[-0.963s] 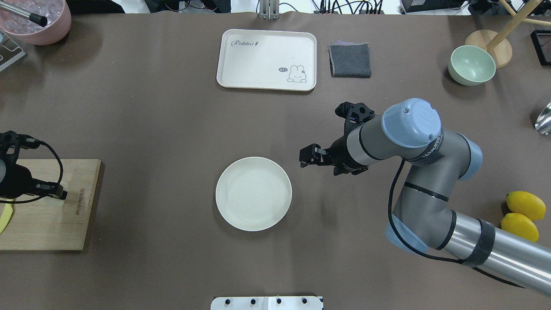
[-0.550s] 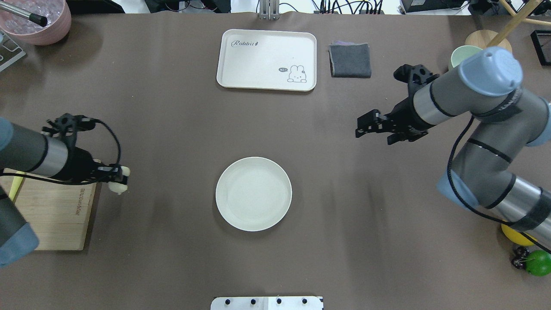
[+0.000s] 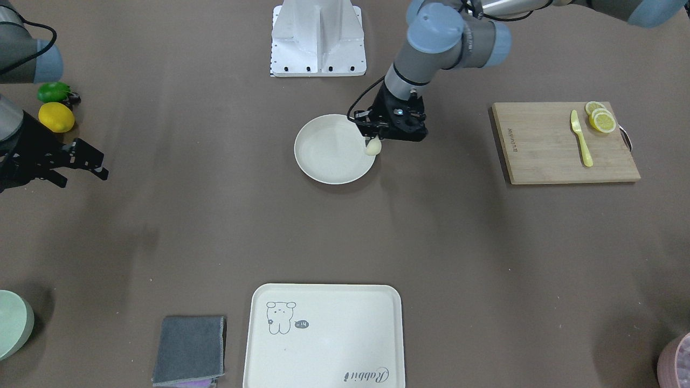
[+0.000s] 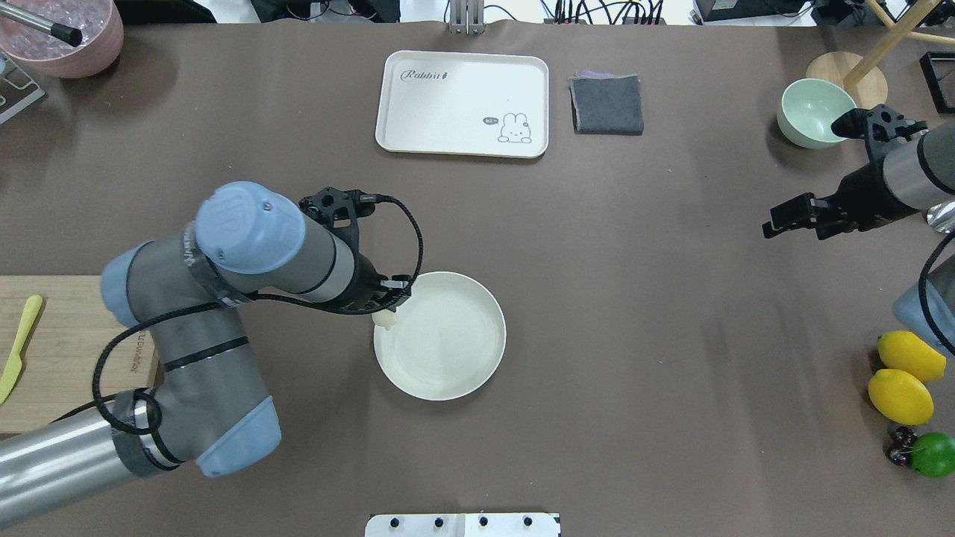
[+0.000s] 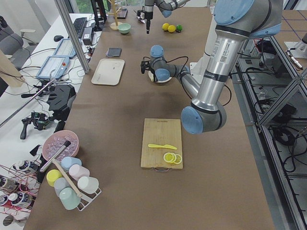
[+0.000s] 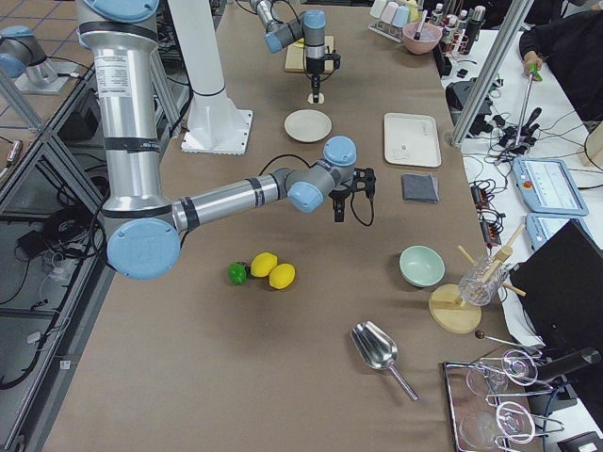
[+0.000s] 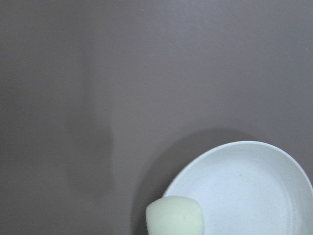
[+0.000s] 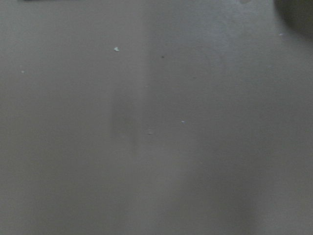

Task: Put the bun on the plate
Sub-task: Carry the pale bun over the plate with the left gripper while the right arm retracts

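**A:** What has the left hand [image 3: 372, 141] got?

**B:** Its fingers are closed on the bun [image 3: 372, 146], which pokes out below the tips. The hand points down over the plate [image 3: 329, 161], at the rim on the cutting-board side.

**A:** Is the bun on the plate?

**B:** No. It hangs over that rim. The left wrist view shows it overlapping the plate's edge, and the side view from the robot's right shows it raised clear of the plate.

**A:** And the right hand [image 3: 94, 161]?

**B:** Its fingers are spread apart with nothing between them. It is well apart from the plate on the opposite side, above bare desk [image 4: 634, 335].

**A:** What else lies around the plate?

**B:** The cutting board [image 3: 539, 145] lies beyond the left hand, carrying a yellow knife [image 3: 581, 139] and lemon slices [image 3: 601, 118]. On the plate's far side from the robot sits a rabbit-print tray [image 3: 323, 345], with a folded grey cloth [image 3: 188, 350] just beside it.
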Tool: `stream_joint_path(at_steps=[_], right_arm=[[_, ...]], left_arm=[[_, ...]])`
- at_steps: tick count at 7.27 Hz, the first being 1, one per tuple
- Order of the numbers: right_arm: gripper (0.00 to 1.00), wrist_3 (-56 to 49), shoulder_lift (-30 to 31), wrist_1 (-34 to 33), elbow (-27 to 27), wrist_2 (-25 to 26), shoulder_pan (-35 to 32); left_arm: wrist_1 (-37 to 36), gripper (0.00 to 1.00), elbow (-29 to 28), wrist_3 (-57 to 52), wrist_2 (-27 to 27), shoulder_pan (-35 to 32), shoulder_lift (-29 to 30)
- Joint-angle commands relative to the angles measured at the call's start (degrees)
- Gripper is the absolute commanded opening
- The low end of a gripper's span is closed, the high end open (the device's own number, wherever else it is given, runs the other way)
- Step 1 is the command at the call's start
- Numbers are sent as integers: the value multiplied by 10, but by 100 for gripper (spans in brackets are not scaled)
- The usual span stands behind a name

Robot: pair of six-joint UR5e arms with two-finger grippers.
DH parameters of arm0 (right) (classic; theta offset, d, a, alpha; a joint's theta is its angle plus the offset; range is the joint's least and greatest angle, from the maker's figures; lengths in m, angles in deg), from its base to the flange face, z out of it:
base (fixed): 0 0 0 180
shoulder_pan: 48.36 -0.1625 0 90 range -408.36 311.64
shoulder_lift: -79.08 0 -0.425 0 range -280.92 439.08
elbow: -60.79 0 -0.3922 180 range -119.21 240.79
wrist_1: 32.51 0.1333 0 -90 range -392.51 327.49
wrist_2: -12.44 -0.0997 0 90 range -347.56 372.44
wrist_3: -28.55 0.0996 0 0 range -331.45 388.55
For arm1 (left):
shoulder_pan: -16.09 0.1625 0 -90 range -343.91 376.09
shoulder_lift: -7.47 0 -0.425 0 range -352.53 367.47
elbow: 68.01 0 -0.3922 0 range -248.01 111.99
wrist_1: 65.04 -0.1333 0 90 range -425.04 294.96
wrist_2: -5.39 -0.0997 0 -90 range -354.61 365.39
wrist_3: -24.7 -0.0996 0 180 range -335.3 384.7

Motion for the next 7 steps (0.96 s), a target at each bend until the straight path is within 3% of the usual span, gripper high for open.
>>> stream_joint_path(at_steps=[1,4,5,7], right_arm=[[100,-49,28,1,4,-3,-18],[100,-49,31,2,2,-1,-19],[100,-49,34,2,1,-1,-19],[100,-49,36,2,4,-1,-19]], left_arm=[[-11,20,-63,7,-27,24,70],[-2,28,-88,6,-59,47,63],[3,37,-88,7,-60,49,62],[3,39,-88,7,-77,64,62]])
